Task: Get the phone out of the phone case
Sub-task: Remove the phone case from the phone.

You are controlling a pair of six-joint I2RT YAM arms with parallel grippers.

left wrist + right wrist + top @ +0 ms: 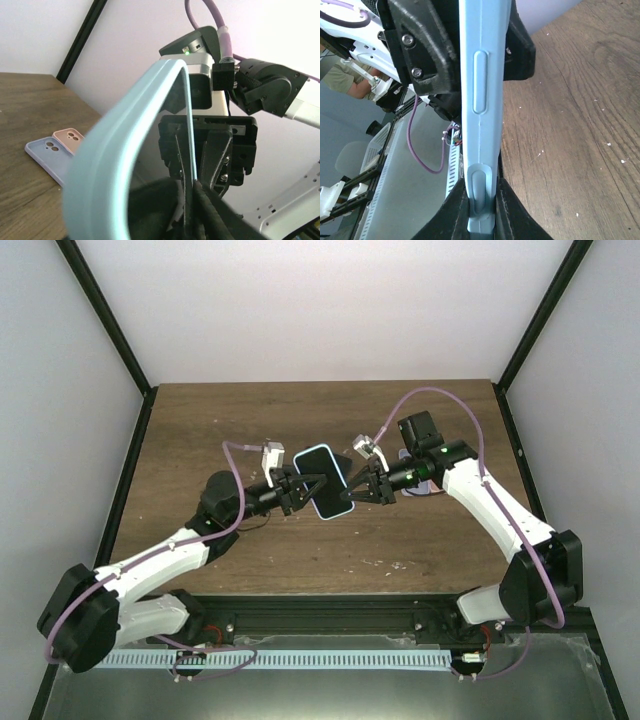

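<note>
The phone case [480, 100] is pale blue, with the phone [322, 482] seated in it. It hangs in the air above the middle of the desk [200, 420], and no part of it touches the wood. In the overhead view the dark screen faces up and the case lies slantwise, its far end leaning toward the left arm's side.

The right gripper [350, 496] meets the case at its right long edge, toward the near corner, and is clenched on it. In the right wrist view its two dark fingers [516, 212] press one on each face of the case, right at a side button, with the edge standing upright between them. A second, longer button sits higher along that same edge.

The left gripper [298, 490] comes at the case from the opposite long edge. Its fingers [427, 45] stand one on each face of the case, very close to it. Whether they actually grip it or only flank it, I cannot tell.

In the left wrist view the rounded rim of the case fills the foreground, and the black body of the right gripper faces it from just behind. Beyond the case, two spare covers lie flat on the desk, side by side and touching — a lilac cover [44, 152] and a pink cover [70, 140], both with camera cut-outs showing. A purple cable [420, 395] arches over the right arm, on the far side of the case.
</note>
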